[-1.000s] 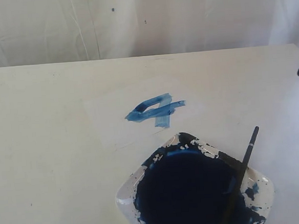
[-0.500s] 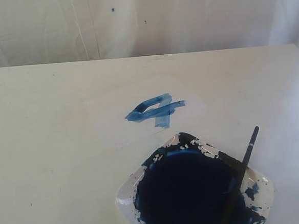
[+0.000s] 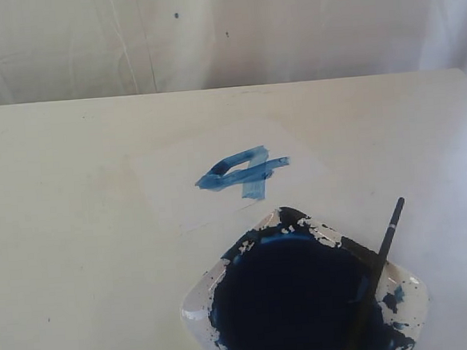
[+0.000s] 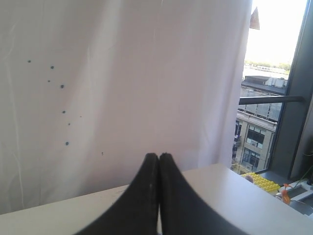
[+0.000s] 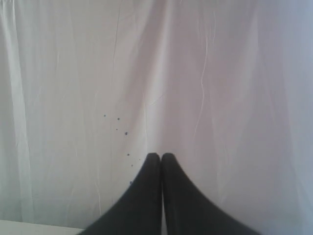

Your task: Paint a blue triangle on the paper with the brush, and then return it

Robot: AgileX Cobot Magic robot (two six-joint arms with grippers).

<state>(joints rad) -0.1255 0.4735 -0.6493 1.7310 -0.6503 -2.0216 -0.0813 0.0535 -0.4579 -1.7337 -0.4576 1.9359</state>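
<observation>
The blue triangle (image 3: 241, 173), a streaky outline like a slanted "4", lies on the faint white paper (image 3: 170, 191) in the middle of the table. The black-handled brush (image 3: 378, 265) rests across the right rim of the white paint dish (image 3: 196, 304), its lower end over the dark blue pool. Neither arm shows in the exterior view. My left gripper (image 4: 159, 155) is shut with nothing between its fingers, pointing at the white curtain above the table's far edge. My right gripper (image 5: 161, 155) is likewise shut and empty, facing the curtain.
A white curtain (image 3: 223, 31) hangs behind the table's far edge. The dish's dark blue paint pool (image 3: 294, 299) fills the near centre. A window with buildings (image 4: 274, 98) shows past the curtain in the left wrist view.
A dark arm part at the exterior view's right edge one second ago has left the view. The brush, dish and paper have not moved.
</observation>
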